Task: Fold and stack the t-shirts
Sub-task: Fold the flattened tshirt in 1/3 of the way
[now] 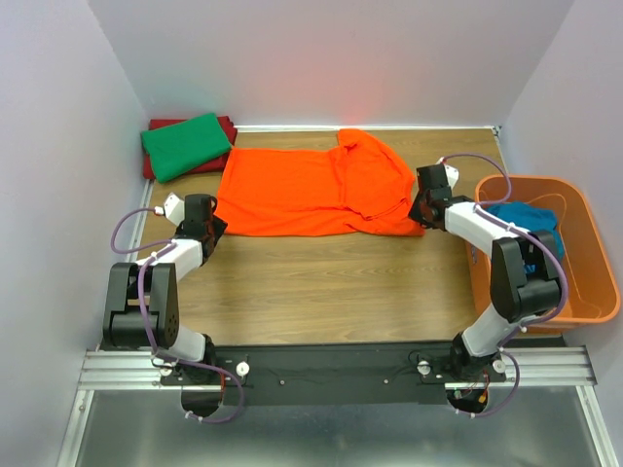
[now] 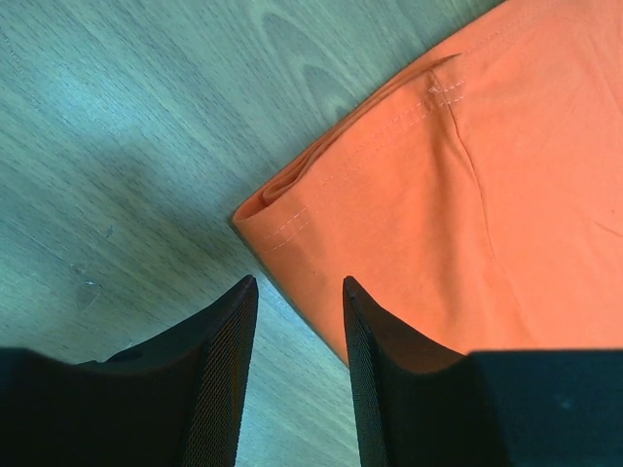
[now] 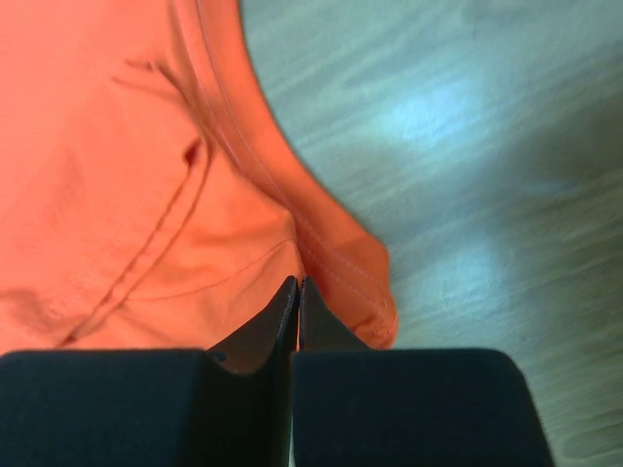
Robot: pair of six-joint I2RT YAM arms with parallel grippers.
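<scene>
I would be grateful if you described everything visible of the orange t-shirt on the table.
The orange t-shirt is soft, bright, stitched cloth lying flat on the wooden table, its right side folded over with wrinkles. The open left gripper sits at its near-left hem corner; the right gripper is shut on its right edge.

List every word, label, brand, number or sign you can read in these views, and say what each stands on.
There is no readable text in any view.
The orange t-shirt, green t-shirt, dark red t-shirt, teal t-shirt, basket and table show no lettering, labels or numbers.
</scene>
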